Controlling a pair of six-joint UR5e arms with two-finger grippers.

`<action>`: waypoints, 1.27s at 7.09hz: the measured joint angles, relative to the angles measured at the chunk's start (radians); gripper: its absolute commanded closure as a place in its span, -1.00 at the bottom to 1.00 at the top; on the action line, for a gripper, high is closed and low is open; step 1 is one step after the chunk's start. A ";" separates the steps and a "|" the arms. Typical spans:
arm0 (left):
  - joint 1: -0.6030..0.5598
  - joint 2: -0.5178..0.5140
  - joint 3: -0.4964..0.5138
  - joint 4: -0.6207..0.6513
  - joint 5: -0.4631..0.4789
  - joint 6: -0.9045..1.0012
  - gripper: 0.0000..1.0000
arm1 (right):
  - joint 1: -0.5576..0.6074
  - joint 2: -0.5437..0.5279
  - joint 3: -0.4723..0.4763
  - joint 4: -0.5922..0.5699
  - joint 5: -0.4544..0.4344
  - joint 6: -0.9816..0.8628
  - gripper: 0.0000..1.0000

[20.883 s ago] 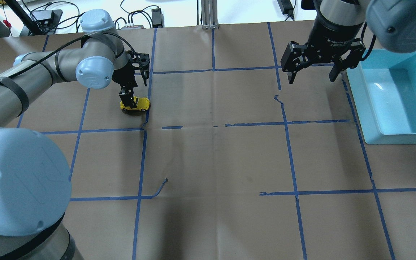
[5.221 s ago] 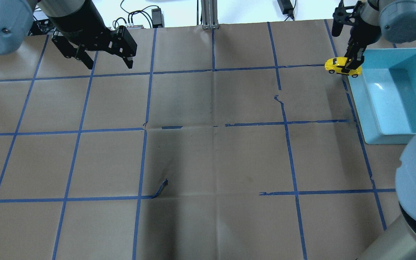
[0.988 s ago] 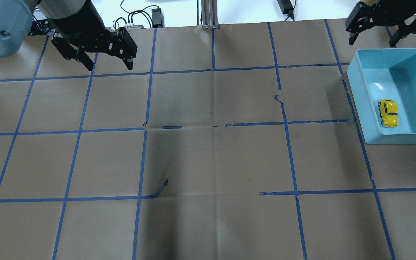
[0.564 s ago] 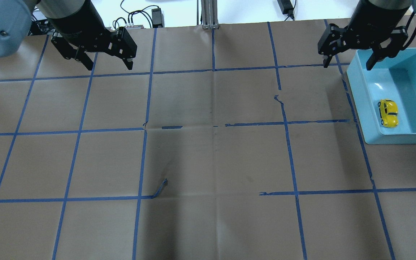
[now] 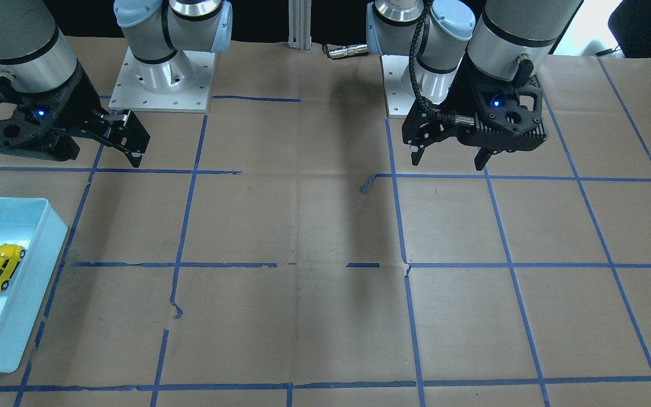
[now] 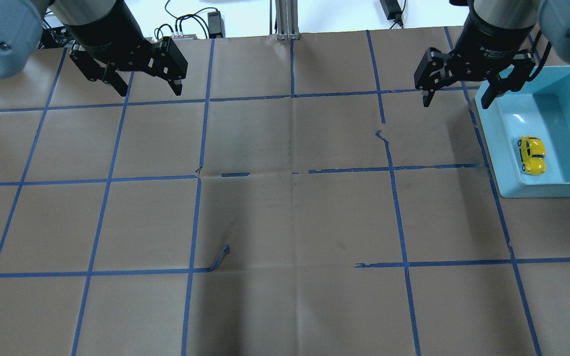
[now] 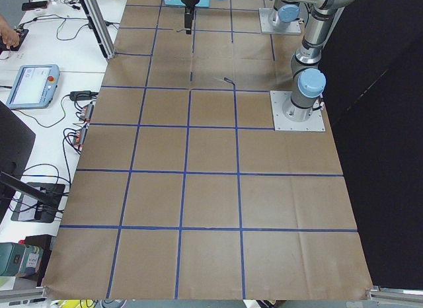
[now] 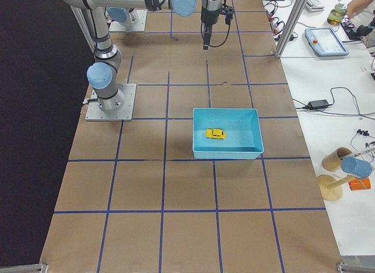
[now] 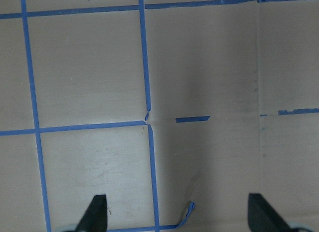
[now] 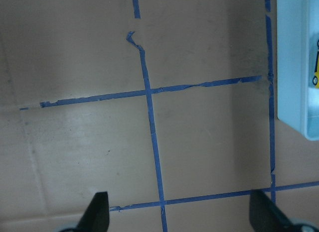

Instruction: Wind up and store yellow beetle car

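The yellow beetle car (image 6: pixel 532 155) lies inside the light blue tray (image 6: pixel 491 141) near its front left corner, free of both grippers. It also shows in the front view (image 5: pixel 0 268) and the right side view (image 8: pixel 215 133). My right gripper (image 6: pixel 455 103) is open and empty. It hovers over the tray's far left corner, apart from the car. My left gripper (image 6: pixel 150 92) is open and empty, raised over the table's far left part. In the right wrist view only a yellow sliver of the car (image 10: pixel 316 67) shows at the edge.
The table is covered in brown paper with a grid of blue tape. The tray (image 5: pixel 40 288) stands at the robot's right edge of the table. Cables and power bricks lie beyond the far edge. Peeled tape ends (image 6: pixel 219 258) stick up mid-table.
The right gripper, which held the car five seconds ago, has left it in the tray. In the last second it swung from the far right corner leftward and nearer. The left gripper rose earlier, then stayed put.
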 measured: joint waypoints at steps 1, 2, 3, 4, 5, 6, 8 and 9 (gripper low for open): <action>0.000 0.000 0.000 -0.001 0.000 0.000 -0.98 | 0.003 0.001 0.002 0.007 0.016 -0.002 -1.00; 0.000 0.000 0.000 -0.001 0.000 0.001 -0.98 | 0.004 0.006 0.002 0.009 0.023 -0.004 -1.00; 0.000 -0.001 -0.001 -0.001 0.001 0.001 -0.98 | 0.004 0.014 0.000 0.009 0.023 -0.005 -1.00; 0.000 -0.001 -0.001 -0.001 0.001 0.001 -0.98 | 0.004 0.017 -0.002 0.006 0.019 -0.005 -1.00; 0.000 -0.001 -0.001 0.000 0.001 0.001 -0.98 | 0.004 0.018 -0.005 0.002 0.016 -0.005 -1.00; -0.001 -0.002 -0.001 0.000 0.001 0.001 -0.98 | 0.004 0.021 -0.009 -0.004 0.016 -0.005 -1.00; -0.001 -0.008 0.001 0.001 0.002 0.000 -0.98 | 0.004 0.024 -0.009 -0.012 0.015 -0.005 -1.00; -0.001 -0.013 0.002 0.001 0.001 0.000 -0.98 | 0.004 0.029 -0.008 -0.017 0.015 -0.004 -1.00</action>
